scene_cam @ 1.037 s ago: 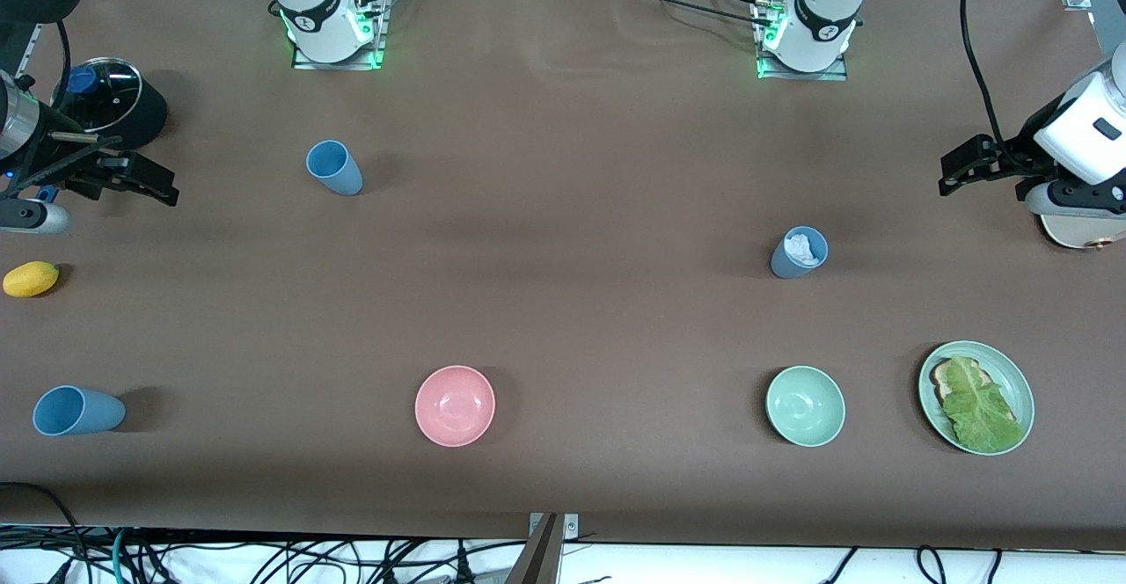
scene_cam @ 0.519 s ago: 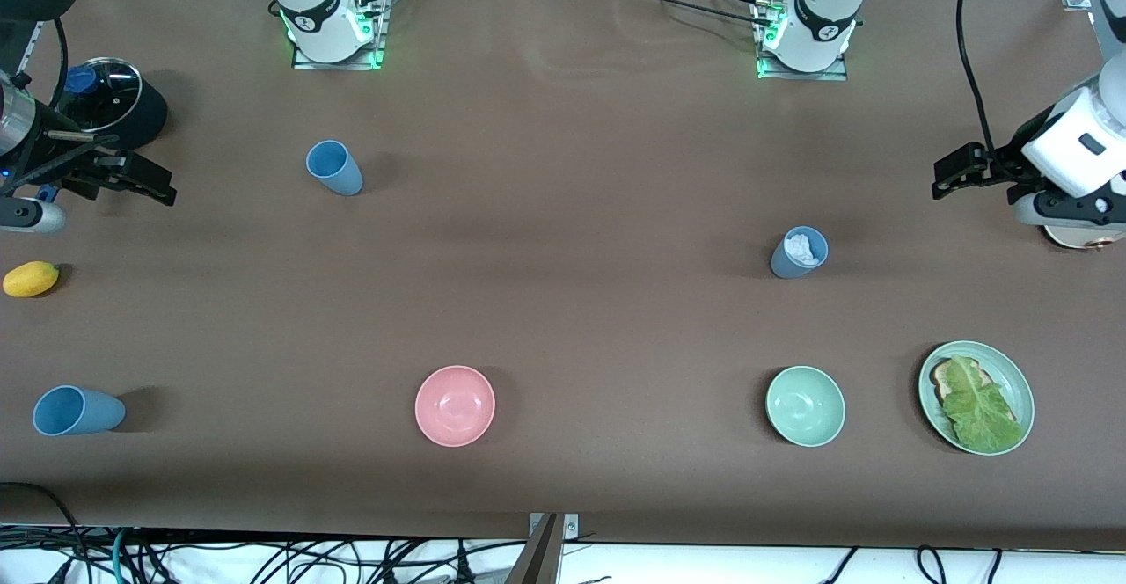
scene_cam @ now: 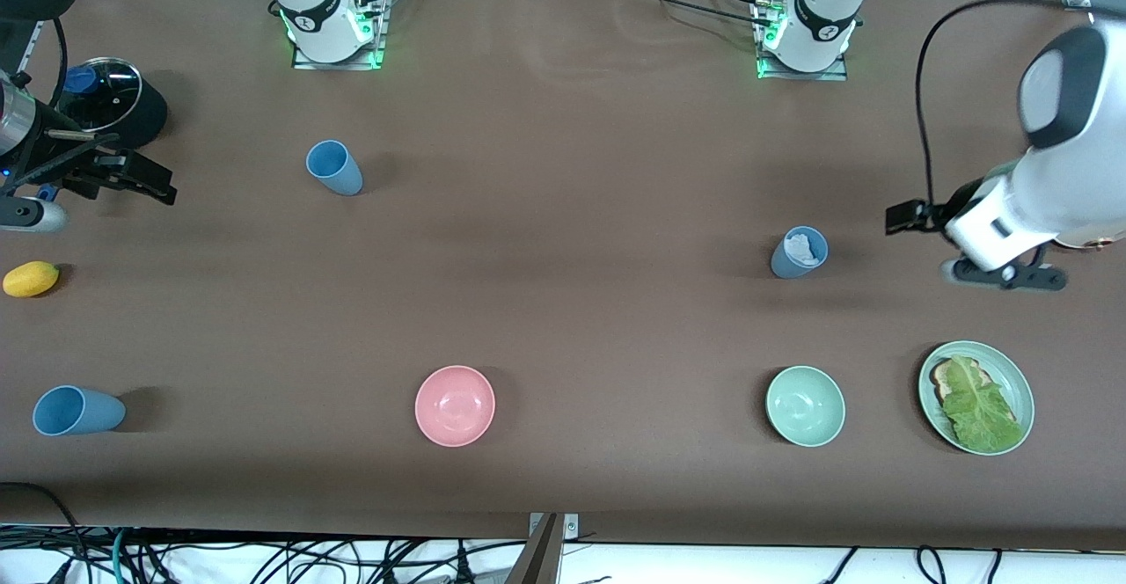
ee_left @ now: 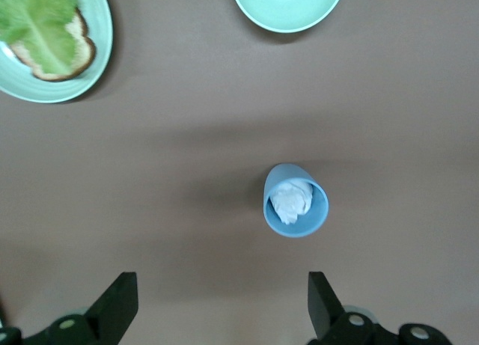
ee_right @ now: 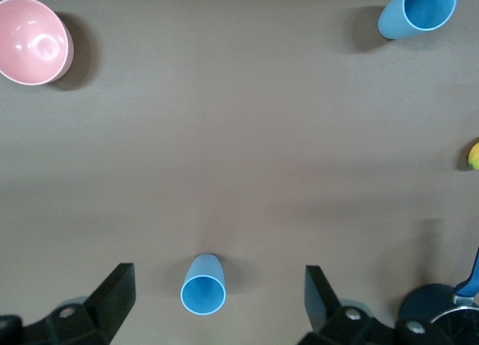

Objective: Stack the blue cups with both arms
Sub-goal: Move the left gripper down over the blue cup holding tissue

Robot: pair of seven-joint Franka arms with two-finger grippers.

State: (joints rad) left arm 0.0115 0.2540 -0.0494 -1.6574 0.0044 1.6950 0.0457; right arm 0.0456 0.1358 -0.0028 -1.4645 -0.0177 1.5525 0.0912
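Note:
Three blue cups stand apart on the brown table. A sky blue cup (scene_cam: 334,167) stands near the right arm's base and shows in the right wrist view (ee_right: 203,285). A second sky blue cup (scene_cam: 75,411) stands near the front edge at the right arm's end (ee_right: 419,12). A grey-blue cup (scene_cam: 799,252) holds a crumpled white thing (ee_left: 292,201). My left gripper (scene_cam: 906,215) hangs open and empty in the air beside the grey-blue cup (ee_left: 221,311). My right gripper (scene_cam: 141,181) is open and empty, high over the table (ee_right: 217,304).
A pink bowl (scene_cam: 455,405) and a pale green bowl (scene_cam: 805,405) stand near the front edge. A green plate (scene_cam: 1019,373) holds bread and lettuce. A yellow fruit (scene_cam: 31,278) and a black pot with a glass lid (scene_cam: 110,100) are at the right arm's end.
My left arm has swung in from the table's end toward the grey-blue cup, its gripper still open. My right arm has hardly moved. No cup has moved.

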